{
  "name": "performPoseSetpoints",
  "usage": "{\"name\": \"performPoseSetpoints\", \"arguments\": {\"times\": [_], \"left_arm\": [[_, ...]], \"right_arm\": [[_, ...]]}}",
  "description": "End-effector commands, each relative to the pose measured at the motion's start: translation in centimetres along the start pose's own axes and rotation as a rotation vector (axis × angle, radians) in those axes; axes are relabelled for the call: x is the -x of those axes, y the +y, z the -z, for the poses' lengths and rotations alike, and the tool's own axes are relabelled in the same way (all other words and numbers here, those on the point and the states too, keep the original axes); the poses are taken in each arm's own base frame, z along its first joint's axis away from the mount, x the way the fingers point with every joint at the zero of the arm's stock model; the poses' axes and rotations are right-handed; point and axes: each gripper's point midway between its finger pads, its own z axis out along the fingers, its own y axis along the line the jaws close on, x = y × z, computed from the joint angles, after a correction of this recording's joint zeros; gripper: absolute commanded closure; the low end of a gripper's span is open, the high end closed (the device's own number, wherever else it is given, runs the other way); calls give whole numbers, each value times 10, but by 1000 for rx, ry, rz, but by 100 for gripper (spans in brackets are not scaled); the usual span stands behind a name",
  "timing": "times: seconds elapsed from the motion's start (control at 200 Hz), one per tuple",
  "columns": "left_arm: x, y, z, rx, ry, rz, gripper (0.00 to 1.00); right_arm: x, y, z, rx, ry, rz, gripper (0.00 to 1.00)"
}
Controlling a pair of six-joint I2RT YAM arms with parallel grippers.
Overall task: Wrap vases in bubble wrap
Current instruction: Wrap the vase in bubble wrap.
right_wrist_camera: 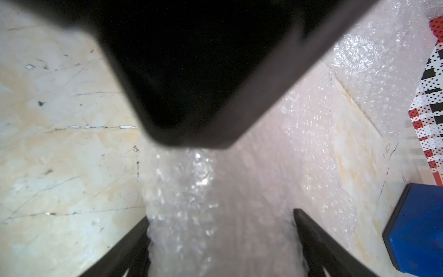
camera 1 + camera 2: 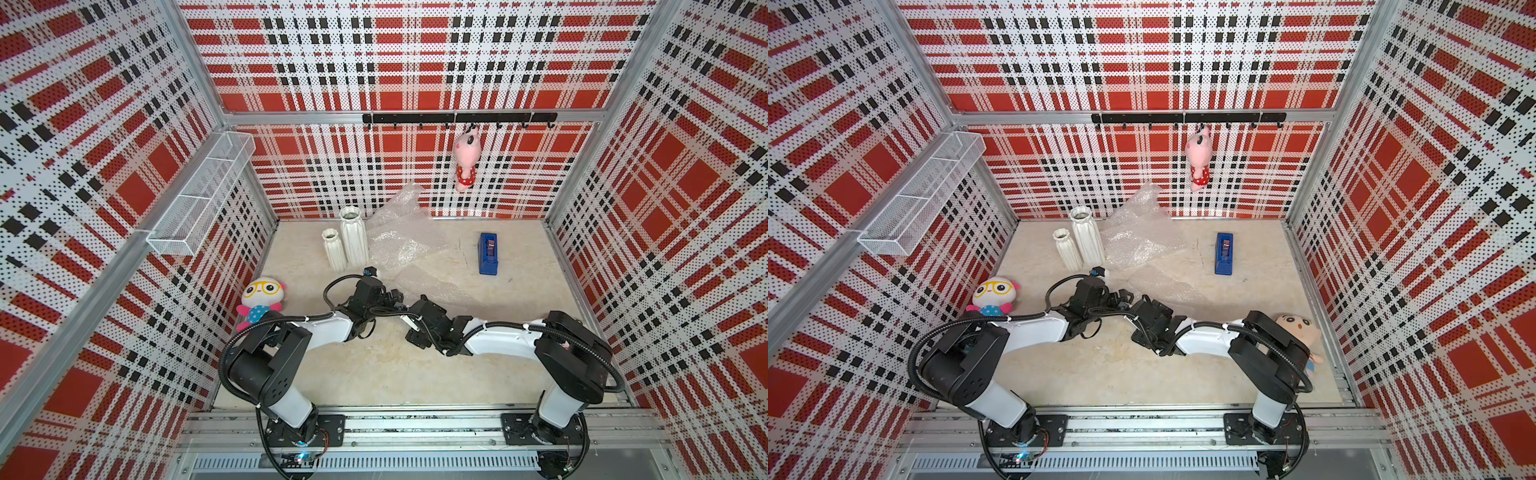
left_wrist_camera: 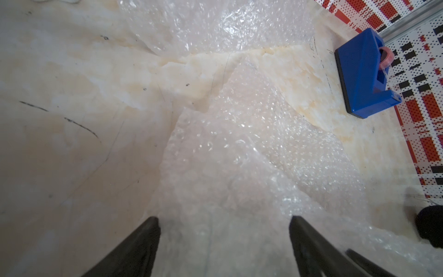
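Observation:
Two white ribbed vases stand upright at the back left, the short one [image 2: 333,249] to the left of the tall one [image 2: 354,239]. One crumpled bubble wrap sheet [image 2: 399,241] leans on the back wall, and another [image 2: 436,286] lies flat mid-floor. At that flat sheet's near edge the grippers meet. My left gripper [image 3: 224,225] stands open, its fingers wide apart over the wrap. Bubble wrap [image 1: 215,196] lies between the open fingers of my right gripper [image 1: 220,220]. The left gripper's dark body [image 1: 191,72] hangs just beyond the wrap.
A blue tape dispenser [image 2: 488,253] sits at the back right of the floor. Plush toys lie at the left wall [image 2: 259,301] and behind the right arm [image 2: 1300,332]. A pink toy [image 2: 466,160] hangs from the hook rail. A wire basket [image 2: 203,187] juts from the left wall.

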Motion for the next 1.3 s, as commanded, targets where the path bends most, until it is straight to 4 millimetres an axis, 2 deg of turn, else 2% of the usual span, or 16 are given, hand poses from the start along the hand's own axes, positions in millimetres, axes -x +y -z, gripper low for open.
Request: {"name": "performPoseSetpoints", "arguments": {"times": [0.0,0.11,0.195,0.446,0.561,0.651,0.992,1.162,1.293], "left_arm": [[27,-3,12,-21,-65,44,5],[42,6,24,-2,-121,85,0],[49,13,34,13,-162,108,1],[44,29,40,52,-172,121,2],[42,33,42,62,-173,127,2],[41,37,45,67,-180,133,2],[39,53,58,104,-211,150,2],[36,52,56,99,-198,144,2],[36,43,49,91,-186,118,1]], "right_arm": [[-70,43,-10,171,231,38,13],[-75,43,-12,176,249,37,14],[-74,43,-13,186,253,30,14],[-79,44,-21,203,289,45,12],[-79,46,-23,208,298,49,14],[-70,43,-23,202,275,41,17],[-22,63,-21,326,152,-106,25],[-7,69,-19,352,110,-264,29],[6,72,-16,384,59,-398,29]]}}
